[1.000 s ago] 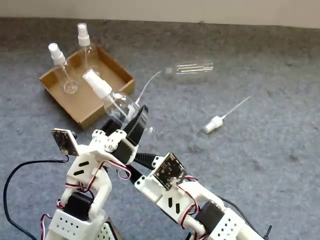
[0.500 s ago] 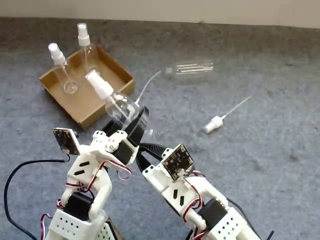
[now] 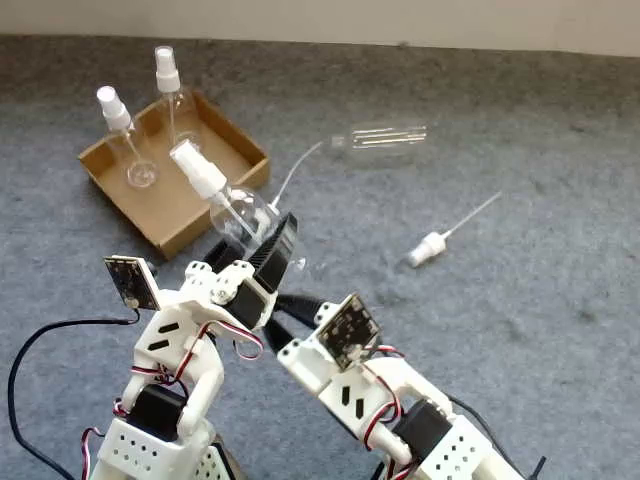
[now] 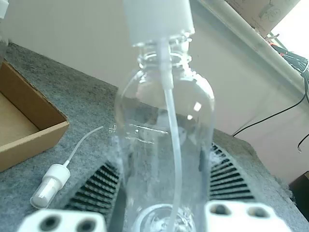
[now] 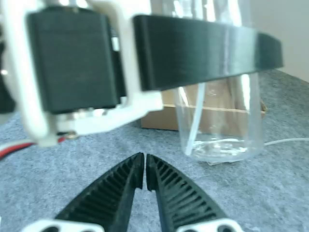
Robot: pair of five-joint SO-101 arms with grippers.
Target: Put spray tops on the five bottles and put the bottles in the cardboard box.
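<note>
bottle [image 4: 164, 125] with a spray top [image 3: 197, 168] on its neck is clamped between the fingers of the left gripper [image 3: 268, 235]. it is gripped low on its clear body and held tilted above the grey mat [image 3: 520, 300], the top leaning toward the cardboard box [image 3: 180, 238]. a dip tube is seen running down inside it. just under that gripper, the right gripper [image 5: 145, 166] is found with its toothed jaws pressed together on nothing, the tips near the bottle's base but apart from it. a loose spray top [image 4: 49, 180] is seen lying on the mat just beside the held bottle, its thin tube trailing away. a little beyond the left gripper the cardboard box is set, and in it a near boxed bottle [image 3: 135, 160] and a far boxed bottle [image 3: 175, 105] are stood upright, both capped. farther out, an uncapped bottle [image 3: 385, 137] is laid on its side, and a second loose spray top [image 3: 428, 247] is found well apart from both grippers.
</note>
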